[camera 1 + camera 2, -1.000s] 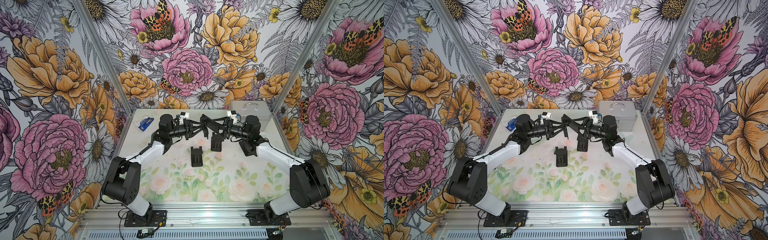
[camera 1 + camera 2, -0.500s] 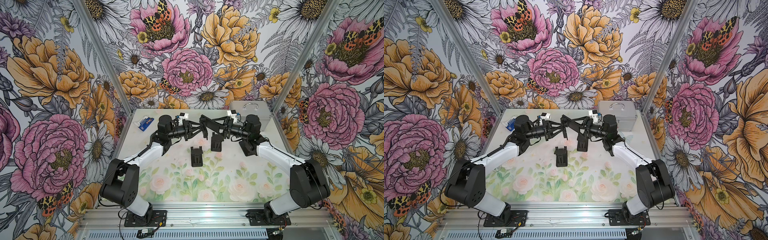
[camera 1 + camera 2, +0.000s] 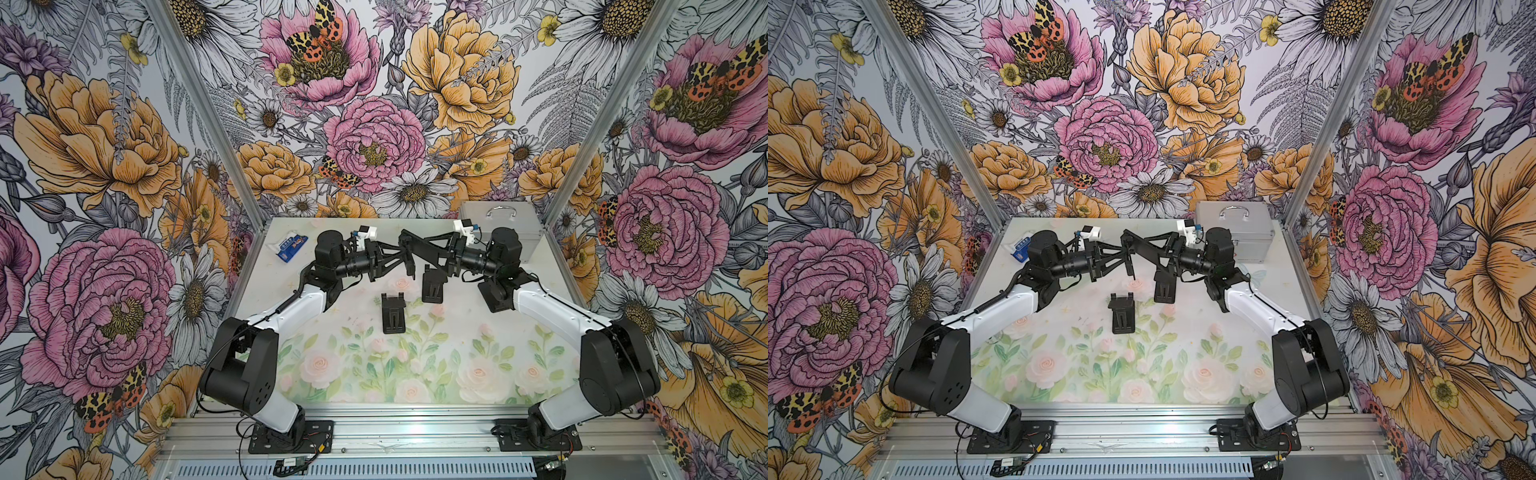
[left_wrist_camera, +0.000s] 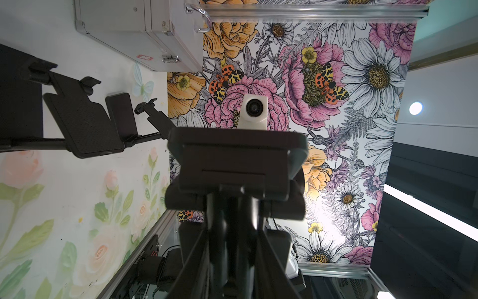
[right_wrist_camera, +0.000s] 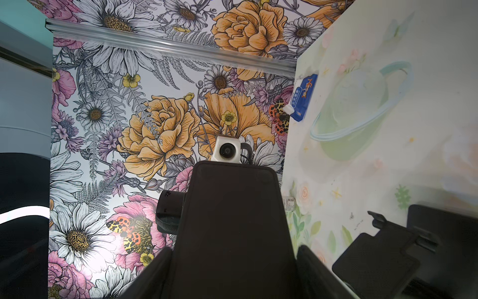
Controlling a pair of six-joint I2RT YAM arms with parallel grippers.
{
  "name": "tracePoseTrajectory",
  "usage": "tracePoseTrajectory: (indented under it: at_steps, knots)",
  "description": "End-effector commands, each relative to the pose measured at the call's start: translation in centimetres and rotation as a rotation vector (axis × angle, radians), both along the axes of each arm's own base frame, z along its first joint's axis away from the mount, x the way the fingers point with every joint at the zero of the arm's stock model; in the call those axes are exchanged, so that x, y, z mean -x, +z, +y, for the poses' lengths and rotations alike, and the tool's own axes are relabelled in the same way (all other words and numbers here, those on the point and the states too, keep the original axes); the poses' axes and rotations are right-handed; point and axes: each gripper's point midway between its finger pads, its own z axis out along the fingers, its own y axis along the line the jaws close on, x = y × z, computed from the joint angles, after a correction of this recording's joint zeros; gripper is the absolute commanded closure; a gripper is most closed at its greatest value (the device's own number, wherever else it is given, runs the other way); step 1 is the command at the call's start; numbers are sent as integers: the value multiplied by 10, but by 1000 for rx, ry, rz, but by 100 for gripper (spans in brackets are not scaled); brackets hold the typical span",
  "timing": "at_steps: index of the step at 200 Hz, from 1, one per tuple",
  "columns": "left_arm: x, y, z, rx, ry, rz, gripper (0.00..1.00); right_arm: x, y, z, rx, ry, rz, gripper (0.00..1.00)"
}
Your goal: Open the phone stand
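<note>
Watching the rose-printed counter (image 3: 457, 353) inside flowered walls (image 3: 374, 137), I see left hand (image 3: 405, 259) and right hand (image 3: 419, 253) pinching one phone stand (image 5: 232, 220).

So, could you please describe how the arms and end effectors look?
The left arm and right arm have white shells, black joints and black cables. The left end effector and right end effector are black trussed frames, each with a white wrist camera.

Left pincer (image 3: 401, 259) and right pincer (image 3: 415, 247) meet aloft, facing each other, both clamped.
</note>
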Motion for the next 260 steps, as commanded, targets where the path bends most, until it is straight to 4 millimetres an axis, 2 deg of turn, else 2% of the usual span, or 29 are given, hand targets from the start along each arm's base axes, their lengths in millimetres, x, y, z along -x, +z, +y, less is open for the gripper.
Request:
tracePoseTrajectory:
  at_steps: [1,57,95,125,165,214,260]
  knots:
    - [-4,23,18,21,25,-70,73,-28,16,-16,12,-121,-68,70]
    - [-7,26,17,23,28,-76,48,-25,13,2,23,-83,-69,71]
    - [-7,28,19,23,33,-83,20,-28,13,7,61,-85,-82,71]
    - [-9,26,27,-4,61,-93,7,-31,15,7,144,-84,-100,71]
    - [-6,22,34,-168,71,-132,1,-34,9,1,252,-95,-99,73]
    - [1,11,35,-339,67,-161,1,-33,-3,-10,417,-132,-95,73]
    - [10,-9,32,-501,64,-184,3,-31,-9,-23,611,-146,-110,73]
